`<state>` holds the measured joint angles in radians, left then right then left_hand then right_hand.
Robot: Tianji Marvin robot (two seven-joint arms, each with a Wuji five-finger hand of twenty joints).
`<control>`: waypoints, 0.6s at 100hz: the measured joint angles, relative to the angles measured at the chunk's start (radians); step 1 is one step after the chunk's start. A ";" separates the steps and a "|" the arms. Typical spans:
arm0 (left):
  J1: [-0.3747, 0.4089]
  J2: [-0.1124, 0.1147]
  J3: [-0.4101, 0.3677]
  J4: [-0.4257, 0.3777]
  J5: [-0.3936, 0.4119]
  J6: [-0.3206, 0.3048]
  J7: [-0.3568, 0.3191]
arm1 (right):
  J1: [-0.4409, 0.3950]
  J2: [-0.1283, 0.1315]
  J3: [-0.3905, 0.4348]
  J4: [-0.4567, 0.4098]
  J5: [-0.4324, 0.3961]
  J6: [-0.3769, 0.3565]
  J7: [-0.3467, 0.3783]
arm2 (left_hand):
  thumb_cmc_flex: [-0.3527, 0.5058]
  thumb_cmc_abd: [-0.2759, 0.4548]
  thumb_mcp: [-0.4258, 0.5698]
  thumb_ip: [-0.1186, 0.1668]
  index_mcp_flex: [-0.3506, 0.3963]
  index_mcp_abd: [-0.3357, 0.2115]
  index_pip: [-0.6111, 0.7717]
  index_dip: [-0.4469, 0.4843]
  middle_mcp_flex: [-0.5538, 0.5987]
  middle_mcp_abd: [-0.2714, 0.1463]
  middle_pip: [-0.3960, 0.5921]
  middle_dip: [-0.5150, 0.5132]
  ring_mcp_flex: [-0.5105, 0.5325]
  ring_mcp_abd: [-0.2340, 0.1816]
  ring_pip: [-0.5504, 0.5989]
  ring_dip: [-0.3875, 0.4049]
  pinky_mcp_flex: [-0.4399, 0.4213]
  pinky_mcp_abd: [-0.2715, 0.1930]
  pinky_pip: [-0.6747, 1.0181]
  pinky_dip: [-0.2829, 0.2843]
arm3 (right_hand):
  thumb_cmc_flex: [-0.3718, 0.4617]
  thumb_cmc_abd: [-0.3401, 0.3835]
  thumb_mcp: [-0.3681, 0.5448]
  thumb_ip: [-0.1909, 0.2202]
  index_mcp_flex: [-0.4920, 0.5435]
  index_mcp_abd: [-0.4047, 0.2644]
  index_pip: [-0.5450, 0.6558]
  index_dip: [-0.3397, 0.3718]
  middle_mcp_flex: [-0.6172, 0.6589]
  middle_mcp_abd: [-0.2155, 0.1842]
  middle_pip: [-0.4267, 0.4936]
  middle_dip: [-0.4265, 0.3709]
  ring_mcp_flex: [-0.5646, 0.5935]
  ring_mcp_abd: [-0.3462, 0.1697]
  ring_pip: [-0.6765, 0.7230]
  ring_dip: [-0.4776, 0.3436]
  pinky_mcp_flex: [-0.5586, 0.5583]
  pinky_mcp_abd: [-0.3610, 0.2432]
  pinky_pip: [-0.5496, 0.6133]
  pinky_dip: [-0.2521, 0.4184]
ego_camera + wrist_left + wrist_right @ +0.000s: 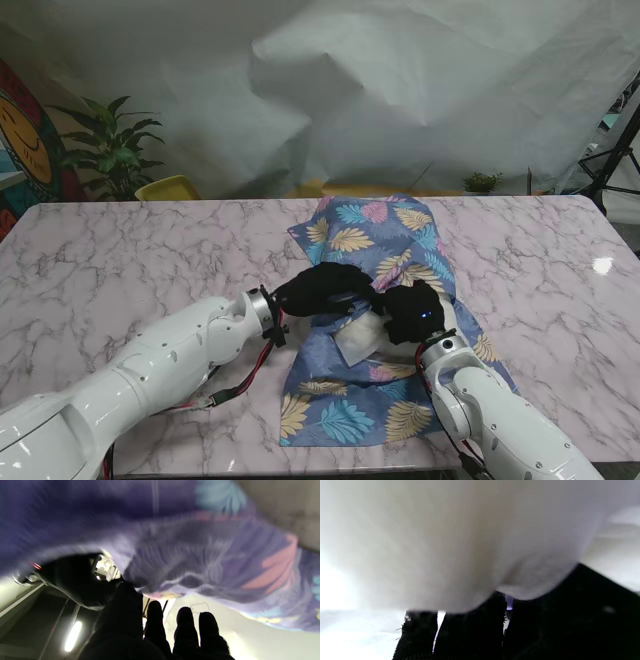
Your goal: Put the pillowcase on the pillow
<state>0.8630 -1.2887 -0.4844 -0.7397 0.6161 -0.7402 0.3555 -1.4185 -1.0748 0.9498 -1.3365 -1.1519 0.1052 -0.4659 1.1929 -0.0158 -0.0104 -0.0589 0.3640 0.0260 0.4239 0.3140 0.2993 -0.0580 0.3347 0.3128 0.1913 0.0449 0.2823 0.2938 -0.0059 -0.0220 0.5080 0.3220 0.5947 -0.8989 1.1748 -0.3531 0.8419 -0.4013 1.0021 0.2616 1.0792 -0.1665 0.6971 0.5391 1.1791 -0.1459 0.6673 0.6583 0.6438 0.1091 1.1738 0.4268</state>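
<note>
In the middle of the marble worktop (120,260) lies the leaf-print pillowcase (385,245), the white pillow (358,343) showing at its open mouth. The left hand (325,285) lifts the upper hem; whether its fingers (185,622) pinch it I cannot tell. The right hand (415,312) presses on the pillow, its grip unclear. Stuffing looks partly done; next, push the pillow deeper while keeping the mouth wide.
</note>
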 measured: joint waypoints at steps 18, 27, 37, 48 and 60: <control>0.018 0.010 -0.001 0.009 -0.121 -0.023 -0.152 | -0.033 -0.001 0.057 -0.036 -0.020 0.028 0.035 | -0.066 0.015 -0.001 0.000 0.001 -0.010 -0.025 -0.001 0.000 0.011 -0.009 -0.002 0.010 0.034 -0.019 -0.011 -0.012 0.013 0.000 -0.001 | -0.086 0.001 0.002 -0.007 -0.039 -0.048 0.051 -0.125 -0.002 -0.011 -0.045 -0.041 0.000 -0.005 -0.088 -0.022 -0.022 0.000 -0.007 -0.014; 0.021 0.010 -0.004 0.022 -0.186 -0.038 -0.205 | -0.039 0.001 0.062 -0.048 -0.029 0.032 0.039 | -0.079 0.015 -0.001 0.000 0.001 -0.013 -0.037 -0.001 0.000 0.019 -0.011 -0.009 0.008 0.048 -0.027 -0.012 -0.017 0.020 -0.001 -0.002 | -0.092 0.001 0.002 -0.007 -0.040 -0.049 0.051 -0.138 -0.002 -0.012 -0.045 -0.044 0.000 -0.006 -0.090 -0.023 -0.022 0.000 -0.007 -0.014; 0.026 0.007 -0.012 0.034 -0.180 -0.052 -0.192 | -0.032 0.002 0.059 -0.041 -0.030 0.032 0.039 | -0.105 0.016 0.002 0.000 -0.020 -0.017 -0.060 -0.001 0.000 0.051 -0.024 -0.009 0.034 0.080 -0.040 -0.012 -0.015 0.045 -0.001 -0.002 | -0.100 0.001 0.002 -0.007 -0.040 -0.059 0.051 -0.139 -0.002 -0.012 -0.045 -0.044 0.000 -0.006 -0.090 -0.023 -0.022 0.000 -0.007 -0.014; 0.033 0.005 -0.016 0.040 -0.189 -0.068 -0.192 | -0.004 0.002 0.045 -0.010 -0.021 0.029 0.037 | -0.177 0.016 0.003 0.000 -0.070 -0.018 -0.107 0.002 0.000 0.078 -0.055 -0.010 0.046 0.116 -0.051 -0.003 -0.005 0.076 -0.015 -0.002 | -0.101 0.001 0.002 -0.007 -0.040 -0.060 0.061 -0.147 -0.002 -0.013 -0.045 -0.041 0.000 -0.013 -0.090 -0.023 -0.022 0.000 -0.007 -0.014; 0.037 0.005 -0.013 0.039 -0.222 -0.069 -0.222 | -0.010 -0.001 0.065 -0.020 -0.016 0.038 0.040 | -0.251 0.016 0.013 0.010 -0.105 -0.018 -0.150 -0.003 -0.028 0.092 -0.063 -0.011 0.048 0.133 -0.058 -0.001 0.011 0.096 -0.028 0.000 | -0.178 0.044 -0.001 -0.007 -0.089 -0.061 0.072 -0.158 -0.056 -0.012 -0.037 -0.063 -0.028 -0.017 -0.120 -0.067 -0.036 0.001 -0.008 -0.014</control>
<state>0.8998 -1.2835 -0.4974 -0.7003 0.3945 -0.8089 0.1332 -1.4285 -1.0758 1.0151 -1.3567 -1.1679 0.1429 -0.4261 0.9414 0.0002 0.0030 -0.0493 0.2592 0.0079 0.2736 0.3113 0.2710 0.0340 0.2722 0.3017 0.2390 0.1781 0.2240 0.2924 0.0048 0.0740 0.4804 0.3217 0.4169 -0.8546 1.1740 -0.3605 0.7526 -0.4620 1.0745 0.1037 1.0232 -0.1784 0.6599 0.4757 1.1509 -0.1631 0.5468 0.5911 0.6082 0.1097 1.1661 0.4131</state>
